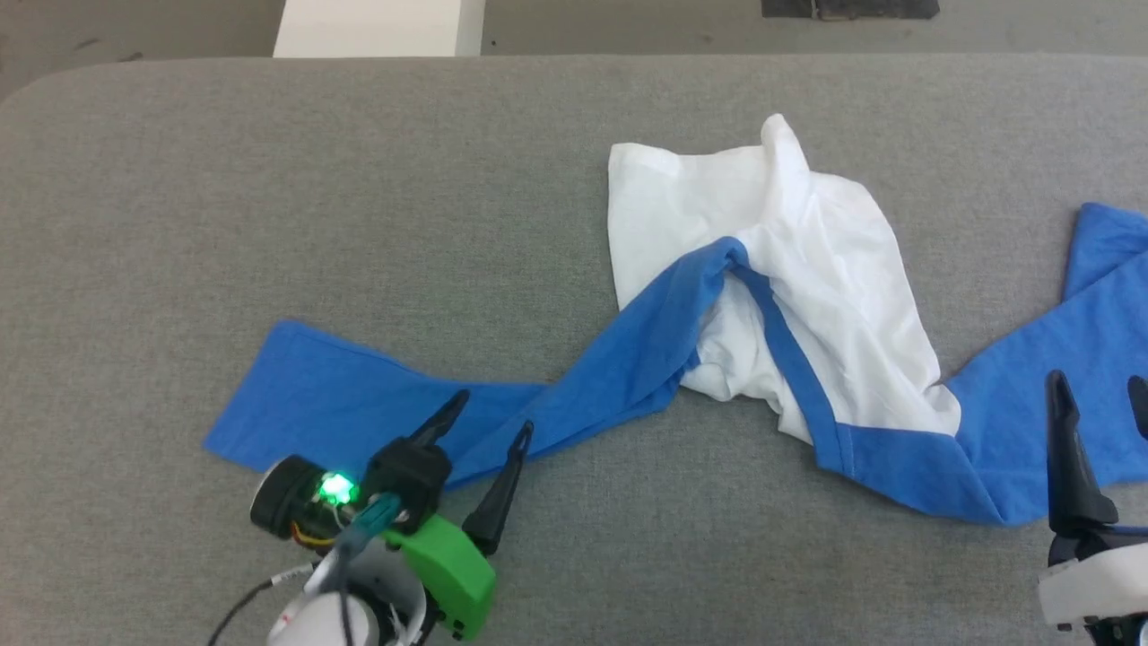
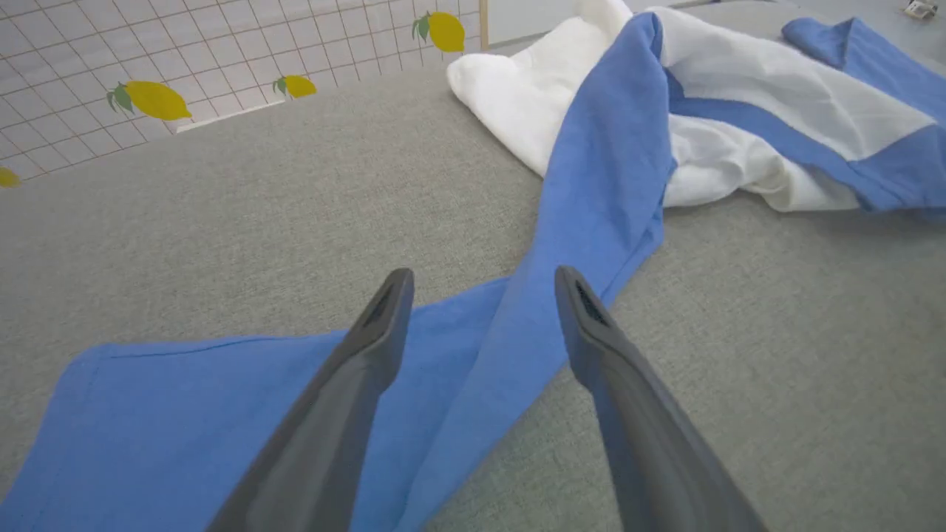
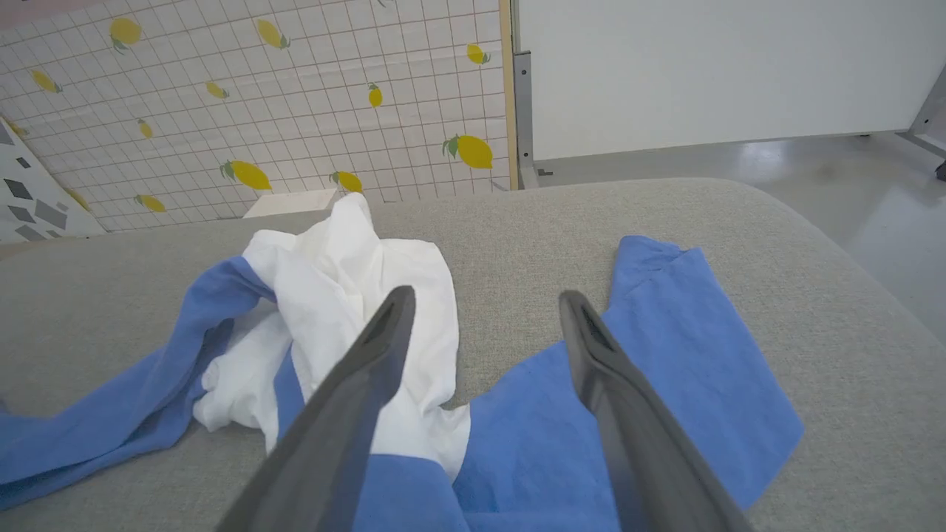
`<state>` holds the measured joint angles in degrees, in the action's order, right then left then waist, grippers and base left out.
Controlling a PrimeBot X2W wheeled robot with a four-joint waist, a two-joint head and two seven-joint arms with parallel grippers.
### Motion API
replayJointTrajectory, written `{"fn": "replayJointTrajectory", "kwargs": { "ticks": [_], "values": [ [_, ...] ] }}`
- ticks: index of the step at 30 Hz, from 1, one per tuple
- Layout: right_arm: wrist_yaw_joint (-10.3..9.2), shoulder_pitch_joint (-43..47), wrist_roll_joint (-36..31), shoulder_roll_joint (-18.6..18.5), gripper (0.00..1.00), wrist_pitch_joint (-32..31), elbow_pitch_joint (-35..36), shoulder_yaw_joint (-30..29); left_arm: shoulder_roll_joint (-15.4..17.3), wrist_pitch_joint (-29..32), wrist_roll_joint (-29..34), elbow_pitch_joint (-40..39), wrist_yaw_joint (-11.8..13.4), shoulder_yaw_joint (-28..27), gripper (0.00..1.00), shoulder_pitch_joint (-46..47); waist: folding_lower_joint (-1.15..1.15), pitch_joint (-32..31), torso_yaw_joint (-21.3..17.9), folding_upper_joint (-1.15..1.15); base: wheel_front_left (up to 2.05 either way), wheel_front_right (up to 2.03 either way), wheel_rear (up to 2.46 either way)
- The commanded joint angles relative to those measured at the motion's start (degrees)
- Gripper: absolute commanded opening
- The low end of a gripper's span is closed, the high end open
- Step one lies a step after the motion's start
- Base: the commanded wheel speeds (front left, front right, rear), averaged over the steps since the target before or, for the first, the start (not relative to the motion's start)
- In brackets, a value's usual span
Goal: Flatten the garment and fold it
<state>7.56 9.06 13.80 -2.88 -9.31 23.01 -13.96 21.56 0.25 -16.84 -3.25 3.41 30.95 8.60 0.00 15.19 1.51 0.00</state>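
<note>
The garment point(image 1: 807, 269) lies crumpled on the grey table point(image 1: 269, 179), its white body bunched in the middle and a blue sleeve stretched out to each side. My left gripper point(image 1: 493, 413) is open over the left sleeve point(image 1: 341, 395), near its lower edge; in the left wrist view that gripper point(image 2: 480, 284) has the sleeve point(image 2: 517, 347) running between its fingers. My right gripper point(image 1: 1099, 386) is open over the right sleeve point(image 1: 1076, 359). In the right wrist view that gripper point(image 3: 484, 307) stands spread above the blue sleeve point(image 3: 665, 355) and the white body point(image 3: 347, 281). Neither holds any fabric.
The padded grey table has rounded corners, with its far edge near the top of the head view. Beyond it stand a lemon-patterned tiled wall point(image 3: 259, 96), a white panel point(image 3: 702, 66) and a shiny floor point(image 3: 850, 192). A white block point(image 1: 377, 27) sits past the table's far edge.
</note>
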Motion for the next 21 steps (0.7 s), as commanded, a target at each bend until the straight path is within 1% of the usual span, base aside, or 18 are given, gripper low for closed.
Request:
{"fn": "replayJointTrajectory", "kwargs": {
  "ticks": [1,3,5,7,10,11,12,13,16,18,19,21],
  "values": [
    [-0.08,-1.1,-0.4,0.0,1.0,0.3,-0.2,0.4,1.0,2.2,0.6,1.6,-1.4,1.0,1.0,1.8,0.0,0.7,-0.5,0.0,0.0,0.0,0.0],
    [-0.08,-1.4,-0.4,0.0,1.0,0.2,-0.3,0.7,2.5,6.2,1.5,4.4,-3.9,3.0,1.0,3.7,0.0,1.0,-0.6,0.0,0.0,0.0,0.0],
    [-0.08,-1.5,-0.3,0.0,1.0,0.0,-0.3,1.0,3.4,9.7,1.8,6.9,-5.8,4.6,1.0,5.1,0.0,1.1,-0.7,0.0,0.0,0.0,0.0],
    [-0.08,-1.7,-0.2,0.0,1.0,-0.1,-0.4,1.3,4.0,11.8,2.5,9.0,-7.0,5.9,1.0,6.5,0.0,1.3,-0.8,0.0,0.0,0.0,0.0],
    [-0.08,-1.7,-0.1,0.0,1.0,-0.2,-0.3,1.5,4.3,12.3,3.1,11.8,-7.8,6.9,1.0,7.8,0.0,1.4,-0.9,0.0,0.0,0.0,0.0],
    [-0.08,-1.7,-0.1,0.0,1.0,-0.2,-0.2,1.6,4.1,12.1,2.9,12.8,-7.8,6.9,0.84,8.1,0.0,1.4,-0.9,0.0,0.0,0.0,0.0],
    [-0.08,-1.7,-0.1,0.0,1.0,-0.2,-0.2,1.7,4.0,11.6,2.9,13.3,-7.7,6.8,0.12,8.3,0.0,1.3,-0.9,0.0,0.0,0.0,0.0],
    [-0.08,-1.7,-0.1,0.0,1.0,-0.3,-0.2,1.9,3.7,10.9,2.6,13.8,-7.6,6.5,0.0,8.3,0.0,1.1,-1.0,0.0,0.0,0.0,0.0],
    [-0.08,-1.3,0.0,0.0,1.0,-0.4,0.0,1.7,2.5,8.3,-0.8,13.0,-6.6,4.0,0.0,7.3,0.0,0.3,-0.8,0.0,0.0,0.0,0.0],
    [-0.08,-1.0,0.1,0.0,1.0,-0.5,0.1,1.5,3.0,6.8,-3.1,10.7,-5.0,1.0,0.0,6.2,0.0,0.0,-0.6,0.0,0.0,0.0,0.0],
    [-0.08,-0.9,0.1,0.0,1.0,-0.5,0.2,1.5,3.5,5.9,-4.7,8.8,-3.7,-1.3,0.0,5.3,0.0,-0.2,-0.4,0.0,0.0,0.0,0.0],
    [-0.08,-0.6,0.2,0.0,1.0,-0.6,0.4,1.3,5.6,5.3,-6.7,4.5,-1.2,-5.7,0.0,3.4,0.0,-0.2,0.0,0.0,0.0,0.0,0.0]
  ]
}}
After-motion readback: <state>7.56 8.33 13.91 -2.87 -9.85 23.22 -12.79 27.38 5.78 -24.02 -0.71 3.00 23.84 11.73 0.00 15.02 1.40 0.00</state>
